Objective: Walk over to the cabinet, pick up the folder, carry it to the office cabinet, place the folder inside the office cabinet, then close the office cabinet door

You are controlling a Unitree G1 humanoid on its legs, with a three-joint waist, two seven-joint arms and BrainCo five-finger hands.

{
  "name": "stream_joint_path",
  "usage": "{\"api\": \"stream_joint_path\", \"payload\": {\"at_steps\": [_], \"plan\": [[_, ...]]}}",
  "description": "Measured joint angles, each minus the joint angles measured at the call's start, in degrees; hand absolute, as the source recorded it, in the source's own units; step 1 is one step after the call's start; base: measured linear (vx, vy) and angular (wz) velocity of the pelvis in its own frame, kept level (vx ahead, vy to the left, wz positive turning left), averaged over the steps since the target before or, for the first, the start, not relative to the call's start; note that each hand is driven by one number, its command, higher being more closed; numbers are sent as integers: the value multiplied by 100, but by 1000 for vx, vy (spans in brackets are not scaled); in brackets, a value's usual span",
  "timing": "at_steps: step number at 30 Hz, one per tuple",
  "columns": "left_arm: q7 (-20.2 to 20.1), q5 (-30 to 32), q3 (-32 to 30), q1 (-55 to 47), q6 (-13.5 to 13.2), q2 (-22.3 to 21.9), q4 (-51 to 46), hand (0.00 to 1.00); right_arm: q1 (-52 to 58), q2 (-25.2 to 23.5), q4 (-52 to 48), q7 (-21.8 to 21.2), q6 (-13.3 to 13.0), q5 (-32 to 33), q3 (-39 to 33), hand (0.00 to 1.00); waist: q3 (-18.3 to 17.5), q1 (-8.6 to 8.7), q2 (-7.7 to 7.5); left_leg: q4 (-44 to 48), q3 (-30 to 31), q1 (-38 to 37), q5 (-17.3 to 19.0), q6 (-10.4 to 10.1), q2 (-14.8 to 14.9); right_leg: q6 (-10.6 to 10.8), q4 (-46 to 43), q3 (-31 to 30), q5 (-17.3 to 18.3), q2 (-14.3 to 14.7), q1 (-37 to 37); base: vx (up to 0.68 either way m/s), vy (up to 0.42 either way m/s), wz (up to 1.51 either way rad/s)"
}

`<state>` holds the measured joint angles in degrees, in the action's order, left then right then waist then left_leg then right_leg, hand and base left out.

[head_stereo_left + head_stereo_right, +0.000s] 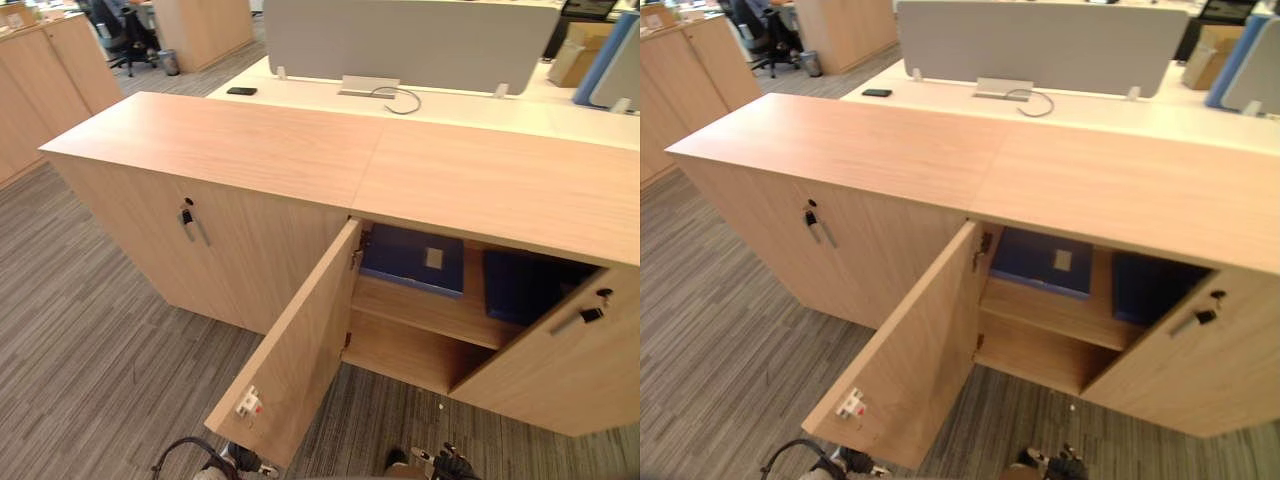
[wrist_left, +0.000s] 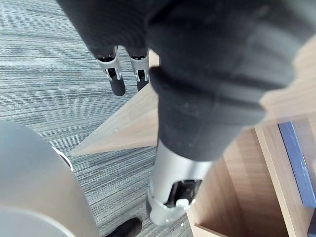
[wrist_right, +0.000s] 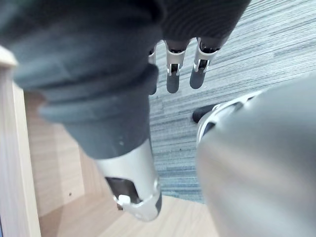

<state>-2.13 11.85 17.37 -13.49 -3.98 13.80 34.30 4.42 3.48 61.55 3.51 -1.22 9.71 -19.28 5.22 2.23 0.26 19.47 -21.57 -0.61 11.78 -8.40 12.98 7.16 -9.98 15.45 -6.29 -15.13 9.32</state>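
Observation:
A blue folder (image 1: 412, 258) with a pale label lies flat on the upper shelf inside the open office cabinet (image 1: 480, 180). A second dark blue folder (image 1: 520, 285) rests to its right on the same shelf. The cabinet's left door (image 1: 290, 370) swings wide toward me; the right door (image 1: 560, 370) is closed. My left hand (image 2: 173, 173) hangs over the carpet by the left door with fingers (image 2: 117, 81) straight, and the folder's edge (image 2: 296, 163) shows past it. My right hand (image 3: 133, 197) hangs by the cabinet's wood, fingers (image 3: 175, 74) straight, holding nothing.
A closed cabinet section with a key in its lock (image 1: 187, 215) adjoins on the left. Behind stands a white desk with a grey divider (image 1: 400, 40) and a black phone (image 1: 241, 91). An office chair (image 1: 130, 40) and more cabinets sit far left, a cardboard box (image 1: 580, 50) far right.

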Motion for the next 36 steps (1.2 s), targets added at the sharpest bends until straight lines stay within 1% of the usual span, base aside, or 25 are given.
{"api": "stream_joint_path", "payload": {"at_steps": [1,2,3,4,5,6,7,8,9,10,11,13,14,16,18,21,23,24,25,27,29,30,32,34,36], "plan": [[2,-18,67,63,-5,28,-12,0,50,-16,-32,2,1,80,4,0,34,41,-81,247,-97,146,96,123,-66,48,173,37,12,-105,76,-212,157,-49],[2,-19,58,100,-5,-65,-77,0,97,-7,-51,1,1,158,-3,0,49,12,-73,195,-115,221,180,272,-201,-50,446,553,180,-291,69,-176,171,-70],[-1,-47,-25,66,-2,-197,-129,0,48,18,-56,2,2,177,-42,0,84,-17,28,79,-305,202,144,316,-146,-234,324,890,359,-396,94,-169,191,-115],[-4,-165,-224,46,7,-394,-143,0,-92,84,-53,-4,2,196,-124,0,286,-37,66,38,-735,63,90,391,-53,-672,-775,1404,598,-725,390,-154,189,-128],[-7,-256,-315,-7,31,-471,-144,0,-72,80,-61,-11,-13,183,-190,0,313,-32,52,-31,-973,-51,60,358,-16,-810,-1818,1779,829,-945,458,-143,187,-115],[-9,-292,-313,-28,40,-468,-146,0,-50,73,-42,-11,-9,177,-196,0,301,-34,44,-85,-1059,-109,48,344,-5,-815,-2100,1959,924,-989,360,-65,153,-88],[-35,-387,-304,-36,82,-461,-169,0,-23,73,95,-8,-7,134,-195,0,296,-46,28,-245,-1223,-221,-10,308,-18,-554,-2081,2280,1064,-905,39,6,83,-80],[-44,-461,-311,-47,100,-442,-181,0,-1,48,147,-9,14,88,-153,0,265,-83,-24,-388,-1396,-253,-99,293,-75,-443,-1414,2345,1085,-606,-324,47,38,-79],[-49,-485,-326,-41,100,-424,-173,0,27,20,142,-11,11,51,-108,0,227,-95,-74,-418,-1500,-232,-153,284,-99,-257,-910,2348,1023,-420,-470,66,-21,-94],[-50,-496,-387,-25,128,-535,-150,0,-31,117,135,-11,10,19,-75,0,302,-128,115,-506,-1631,-220,-281,289,13,-316,-300,2291,563,-37,-484,88,-46,-90],[-54,-516,-404,-53,132,-527,-148,0,-31,130,142,-7,9,41,-8,0,299,-120,171,-595,-1708,-216,-361,268,50,-360,171,2159,338,238,-549,79,-45,-82],[-69,-572,-403,-73,180,-523,-149,0,-20,124,146,3,7,44,30,0,297,-57,172,-745,-1715,-253,-498,224,85,-419,532,2111,185,447,-622,77,-64,-32],[-69,-584,-394,-78,182,-524,-149,0,-23,114,143,11,1,56,28,0,294,-41,171,-803,-1719,-267,-535,191,98,-450,609,2106,154,504,-634,64,-99,-19],[-69,-628,-322,-72,182,-532,-150,0,-26,76,121,60,-23,108,22,0,282,-51,161,-979,-1786,-354,-621,112,119,-509,826,2020,59,662,-662,23,-81,-24],[-71,-652,-97,-27,218,-535,-149,0,-24,39,117,86,-71,171,14,0,215,-28,157,-1048,-1911,-376,-646,84,121,-553,1065,1875,-73,776,-663,-16,-69,-35],[-100,-653,221,113,234,-543,-150,0,-17,-1,118,118,-97,243,-78,0,199,12,157,-1068,-2016,-416,-645,84,85,-575,1273,1740,-205,833,-666,-25,-51,-28],[-218,-635,494,272,234,-565,-170,0,-8,-56,117,119,-113,262,-202,0,180,66,156,-1113,-2130,-460,-644,83,35,-583,1421,1588,-313,869,-673,-34,-36,-31],[-248,-621,573,322,234,-564,-174,0,-5,-61,116,119,-115,262,-203,0,172,84,155,-1113,-2160,-468,-643,83,27,-588,1453,1559,-333,873,-672,-35,-32,-24],[-318,-611,748,447,234,-564,-175,0,0,-65,115,119,-115,263,-205,0,163,141,159,-1112,-2184,-480,-642,83,16,-600,1473,1515,-347,876,-665,-16,-27,-22],[-377,-580,1041,646,234,-558,-174,0,14,-69,114,118,-116,262,-207,0,159,160,157,-1113,-2219,-553,-637,80,17,-610,1473,1384,-354,902,-667,-6,-27,-29],[-467,-495,1562,1020,231,-560,-172,0,65,-69,109,116,-122,263,-210,0,134,184,165,-1110,-2241,-647,-632,82,17,-620,1473,1231,-362,932,-660,3,-25,-35],[-489,-484,1707,1145,228,-566,-170,0,81,-73,104,115,-122,263,-209,0,123,207,165,-1107,-2243,-656,-629,84,17,-622,1473,1197,-363,939,-650,6,-19,-31],[-548,-470,2155,1658,127,-659,-144,0,100,-89,98,115,-122,263,-202,0,100,364,166,-1084,-2297,-677,-627,87,14,-637,1474,1055,-373,955,-597,9,-13,-28],[-566,-465,2262,1953,43,-778,-87,0,106,-93,97,113,-123,263,-197,0,100,430,166,-1033,-2316,-731,-626,89,14,-648,1474,903,-380,969,-578,19,-13,-41],[-560,-493,2245,2290,-77,-949,15,0,143,-92,58,111,-125,262,-185,0,48,464,187,-889,-2319,-782,-627,91,31,-670,1474,598,-382,1013,-488,55,-32,-69]]}}
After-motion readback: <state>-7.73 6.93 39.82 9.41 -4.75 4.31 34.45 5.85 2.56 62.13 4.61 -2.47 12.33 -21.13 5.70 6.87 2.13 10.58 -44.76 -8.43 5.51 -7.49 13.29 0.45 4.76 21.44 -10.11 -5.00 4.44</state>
